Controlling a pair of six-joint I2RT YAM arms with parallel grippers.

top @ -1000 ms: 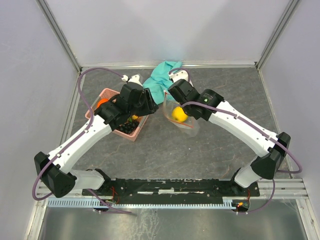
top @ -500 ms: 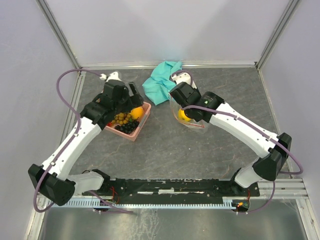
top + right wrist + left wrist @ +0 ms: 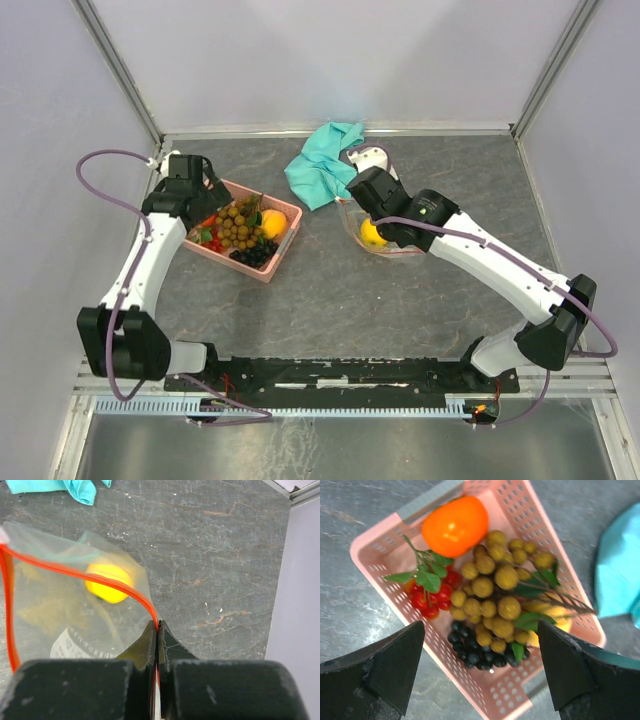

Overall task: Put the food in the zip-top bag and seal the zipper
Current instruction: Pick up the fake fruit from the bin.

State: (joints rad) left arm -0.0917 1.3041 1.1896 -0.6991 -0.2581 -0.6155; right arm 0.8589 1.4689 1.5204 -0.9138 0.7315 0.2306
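The pink basket (image 3: 375,555) holds food: an orange fruit (image 3: 455,525), a bunch of brown berries (image 3: 492,580) with green leaves, small red pieces (image 3: 427,597), dark berries (image 3: 475,650) and a half-hidden yellow fruit (image 3: 555,612). My left gripper (image 3: 480,630) hovers over the basket (image 3: 262,270), open wide and holding nothing. My right gripper (image 3: 158,625) is shut on the red-orange zipper (image 3: 100,577) at the mouth edge of the clear zip-top bag (image 3: 60,615). It holds the bag (image 3: 385,245) open, and a round yellow fruit (image 3: 109,582) lies inside it (image 3: 371,233).
A teal cloth (image 3: 320,165) lies crumpled at the back between basket and bag, and shows at the edge of both wrist views (image 3: 620,570) (image 3: 75,486). Grey walls and a metal frame close in the dark tabletop (image 3: 330,300).
My left arm has swung away from the bag, back to the left over the basket, and its jaws have opened wide. The right gripper keeps its grip on the bag's edge.
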